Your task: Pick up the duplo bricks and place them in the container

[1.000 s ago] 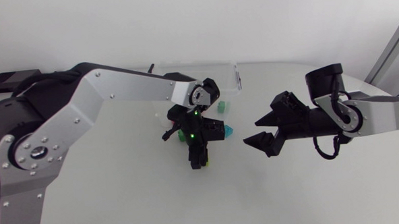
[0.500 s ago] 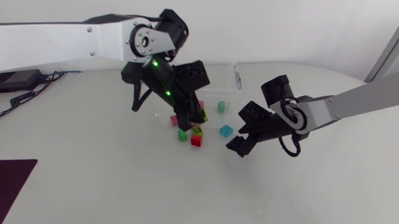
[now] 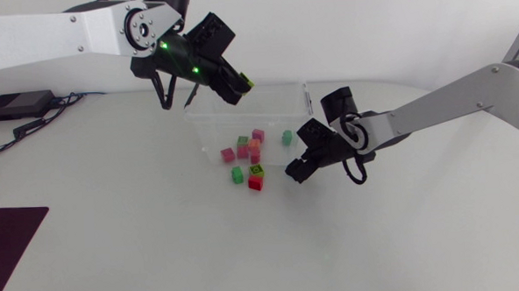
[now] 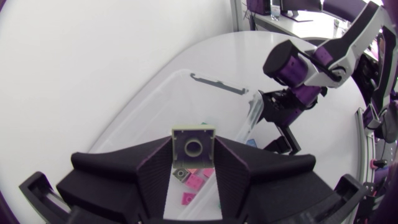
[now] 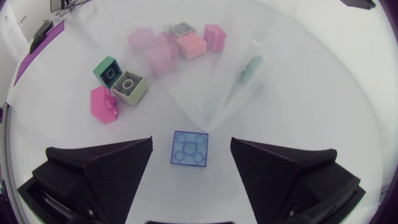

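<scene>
Half a second ago our left gripper (image 3: 237, 80) hung low over the loose bricks. It has since lifted and drawn back, and now stands above the container (image 3: 307, 98), near its far rim. Its jaws are closed to a brick's width on a pale brick (image 4: 193, 146), pinched from both sides with the hollow underside facing the wrist. Our right gripper (image 3: 296, 172) has slid in towards the container and settled around the blue brick (image 5: 189, 149), which it had not yet reached.

The right jaws stand wide open. The blue brick lies flat on the table (image 3: 159, 246) between them, touching neither finger, with a bare gap on each side.

Just ahead of the blue brick is the container's near corner, so there is little room forward. Ahead of one finger and clear of the wall lie three loose bricks close together: a green brick (image 5: 107, 70), a yellow-green brick (image 5: 129, 88) touching it, and a reddish brick (image 5: 103, 104) nearest the finger. Beside the other finger the table is open.

Beyond the corner, seen through the clear wall, a cluster of pink and orange bricks (image 3: 253, 146) lies inside the container, with a pale green brick (image 3: 287, 137) apart from them. Below the left jaws the container's floor is open towards its far end, with the cluster towards its near end.
</scene>
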{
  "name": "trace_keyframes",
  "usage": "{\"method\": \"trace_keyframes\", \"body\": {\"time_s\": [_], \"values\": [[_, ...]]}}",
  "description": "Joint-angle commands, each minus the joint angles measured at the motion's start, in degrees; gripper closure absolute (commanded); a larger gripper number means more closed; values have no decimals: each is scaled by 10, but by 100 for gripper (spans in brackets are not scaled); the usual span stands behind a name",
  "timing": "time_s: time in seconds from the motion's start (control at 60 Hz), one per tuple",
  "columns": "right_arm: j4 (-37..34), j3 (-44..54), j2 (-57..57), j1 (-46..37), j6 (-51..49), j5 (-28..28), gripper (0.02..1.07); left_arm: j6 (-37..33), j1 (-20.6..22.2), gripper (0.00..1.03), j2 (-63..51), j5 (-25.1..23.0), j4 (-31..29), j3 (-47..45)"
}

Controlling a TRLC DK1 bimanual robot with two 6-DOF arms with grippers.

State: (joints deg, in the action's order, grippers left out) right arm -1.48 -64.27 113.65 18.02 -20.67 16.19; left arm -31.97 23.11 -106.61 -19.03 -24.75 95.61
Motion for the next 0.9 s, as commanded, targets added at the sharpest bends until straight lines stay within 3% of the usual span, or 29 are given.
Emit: {"method": "trace_keyframes", "body": {"time_s": [0.0,0.15,0.4,0.483,0.533,0.583,0.6,0.617,0.633,0.683,0.883], "values": [[-13,-16,27,11,16,-5,26,29,-13,90,-30,-3,11,34],[-23,-22,40,16,17,-11,32,42,-23,90,-62,-3,18,55],[-22,5,23,13,19,-12,81,52,-28,90,-86,-3,37,55],[-23,30,-9,10,15,-18,81,55,-33,88,-97,0,44,59],[-23,49,-35,8,12,-19,81,59,-34,77,-104,3,44,63],[-26,61,-60,4,10,-19,81,59,-35,53,-106,6,44,63],[-28,64,-70,2,9,-19,81,59,-35,50,-106,7,44,63],[-34,70,-86,-1,9,-19,81,58,-35,33,-106,11,44,60],[-36,72,-94,-4,8,-18,81,58,-35,25,-106,12,44,59],[-47,80,-127,-9,6,-18,81,57,-35,9,-102,14,44,53],[-103,72,-235,-25,8,-12,81,58,-38,5,-29,14,45,-8]]}}
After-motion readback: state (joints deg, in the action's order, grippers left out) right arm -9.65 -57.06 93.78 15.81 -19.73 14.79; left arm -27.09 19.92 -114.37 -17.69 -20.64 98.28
